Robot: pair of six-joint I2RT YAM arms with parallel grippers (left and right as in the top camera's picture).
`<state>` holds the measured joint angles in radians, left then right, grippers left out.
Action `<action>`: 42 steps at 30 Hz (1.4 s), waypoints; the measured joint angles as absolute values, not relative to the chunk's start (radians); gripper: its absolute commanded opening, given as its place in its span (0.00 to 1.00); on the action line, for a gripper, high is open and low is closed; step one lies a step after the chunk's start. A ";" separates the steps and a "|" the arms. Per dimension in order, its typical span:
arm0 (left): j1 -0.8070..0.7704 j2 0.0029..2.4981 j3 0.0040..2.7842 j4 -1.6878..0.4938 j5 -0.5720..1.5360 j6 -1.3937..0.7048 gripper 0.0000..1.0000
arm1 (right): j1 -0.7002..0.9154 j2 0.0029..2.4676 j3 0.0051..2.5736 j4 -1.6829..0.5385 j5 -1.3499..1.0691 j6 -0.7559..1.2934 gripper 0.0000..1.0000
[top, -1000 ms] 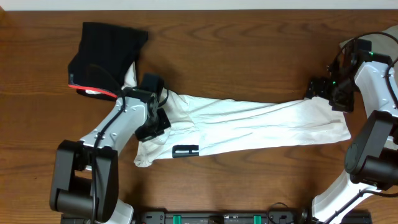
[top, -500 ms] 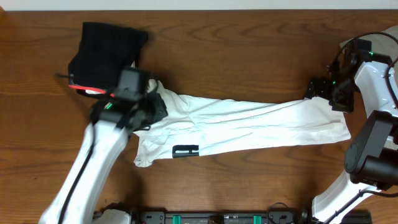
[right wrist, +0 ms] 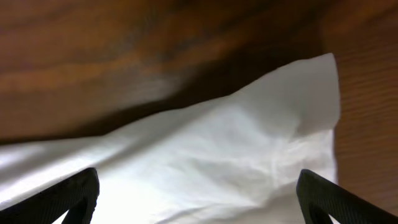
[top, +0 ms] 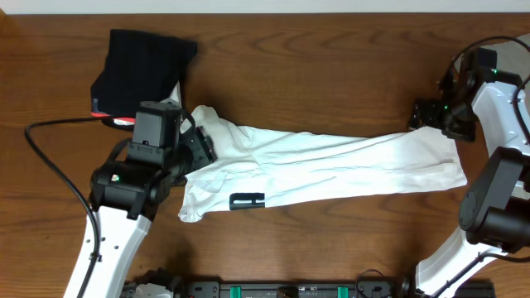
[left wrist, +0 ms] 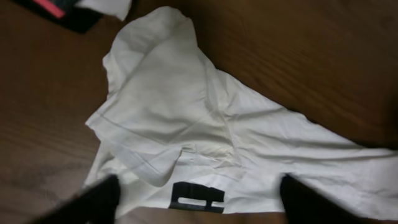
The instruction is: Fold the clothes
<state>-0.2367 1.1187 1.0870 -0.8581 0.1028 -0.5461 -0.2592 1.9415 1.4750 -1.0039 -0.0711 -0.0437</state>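
White T-shirt [top: 331, 170] lies across mid table [top: 331, 74] as long narrow band. Lengthwise fold looks done; collar end rumpled, crosswise folds left. Black garment [top: 141, 62] top-left, looks folded. Left gripper [left wrist: 198, 193] released, empty, above collar end. Right gripper [right wrist: 199, 193] open too, over far corner.

Brown wooden table [top: 331, 91], pale strip [top: 265, 5] along far edge
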 measured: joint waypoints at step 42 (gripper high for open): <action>-0.237 1.128 1.087 -0.860 0.097 -0.549 0.98 | -0.512 2.104 1.466 -0.920 -0.273 -0.433 0.69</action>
<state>-0.2367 1.1282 1.0870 -0.8600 0.0975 -0.5491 -0.5121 2.1044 1.4658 -0.9199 -0.2733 -0.4328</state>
